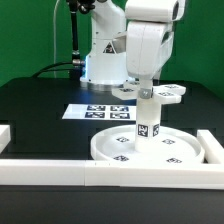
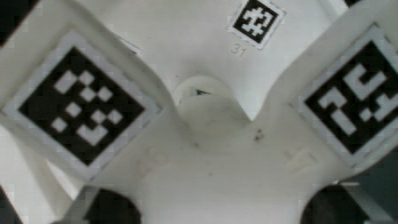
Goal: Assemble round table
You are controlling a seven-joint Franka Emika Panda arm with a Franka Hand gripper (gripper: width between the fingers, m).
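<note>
While the end effector (image 1: 148, 97) hangs straight down over the middle of the round top (image 1: 150, 148), its fingers sit against the cross-shaped foot on the upper end of the short leg (image 1: 148, 126), which stands upright on the top's centre; it looks to be closing on that foot, though the fingertips themselves are too small to make out for sure. Gripping the foot like this suits screwing it onto the leg, which I judge to be the step in hand. In the wrist view, tagged white faces fill the picture around a small central boss (image 2: 206, 92), so the camera sits very close to the part. Farther back on the desk (image 1: 40, 105), the marker board lies flat; the cross-shaped foot (image 1: 170, 93) is up at the gripper, above the leg. White border bars (image 1: 60, 168) frame the near edge. Above, the arm (image 1: 150, 40) stands nearly vertical, wrist pointing down
</note>
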